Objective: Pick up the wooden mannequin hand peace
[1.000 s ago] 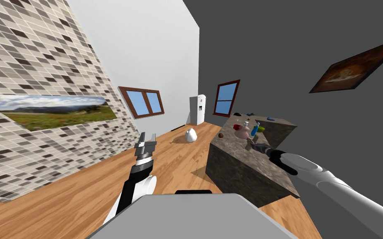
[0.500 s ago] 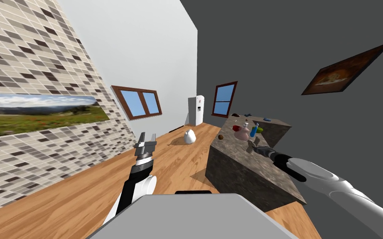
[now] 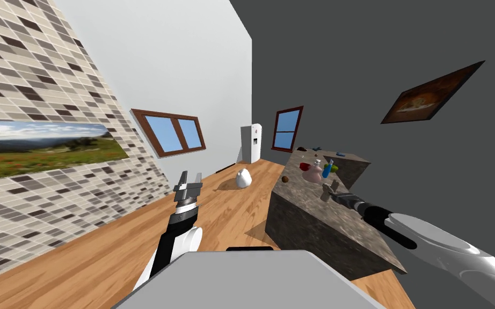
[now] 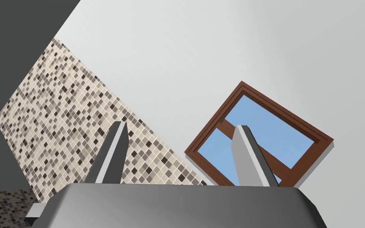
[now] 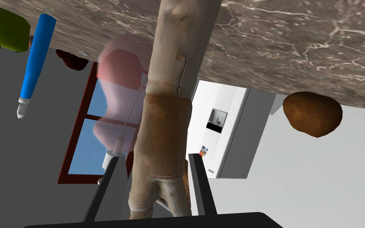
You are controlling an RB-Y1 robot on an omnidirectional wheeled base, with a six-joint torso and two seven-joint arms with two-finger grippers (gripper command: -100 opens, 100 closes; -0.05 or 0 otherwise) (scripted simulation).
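Head and wrist views, read from left to right. At the far left, a tiled wall (image 3: 37, 64) bears a landscape picture (image 3: 31, 147), and a brown-framed window (image 3: 169, 132) is set in the white wall beside it. The left gripper (image 3: 188, 181) (image 4: 179, 126) is held raised over the wooden floor (image 3: 107, 252), left of the counter; its two fingers (image 4: 112, 154) stand wide apart and nothing is held between them. Farther off, a white rounded object (image 3: 244, 177) lies on the floor, and a white refrigerator (image 3: 251, 142) (image 5: 221, 126) stands at the far wall. To the right, a dark marbled counter (image 3: 305, 225) (image 5: 296, 47) carries a small brown lump (image 3: 285, 177) (image 5: 313, 114) near its left edge, then a pink flask (image 3: 312, 172) (image 5: 120, 75), a blue bottle (image 3: 327, 169) (image 5: 35, 59) and a green item (image 3: 335, 168) (image 5: 3, 27) grouped close together farther back. The wooden mannequin hand (image 3: 325, 192) (image 5: 166, 118) is located on the near side of this group, over the counter top, with its far end reaching towards the marbled surface; whether it rests there cannot be told. The right gripper (image 3: 330, 188) (image 5: 155, 157) is extended over the counter and is closed about the tan, jointed shaft of the mannequin hand, one finger at each of its sides. A dark framed picture (image 3: 429, 102) hangs on the grey wall at the far right.
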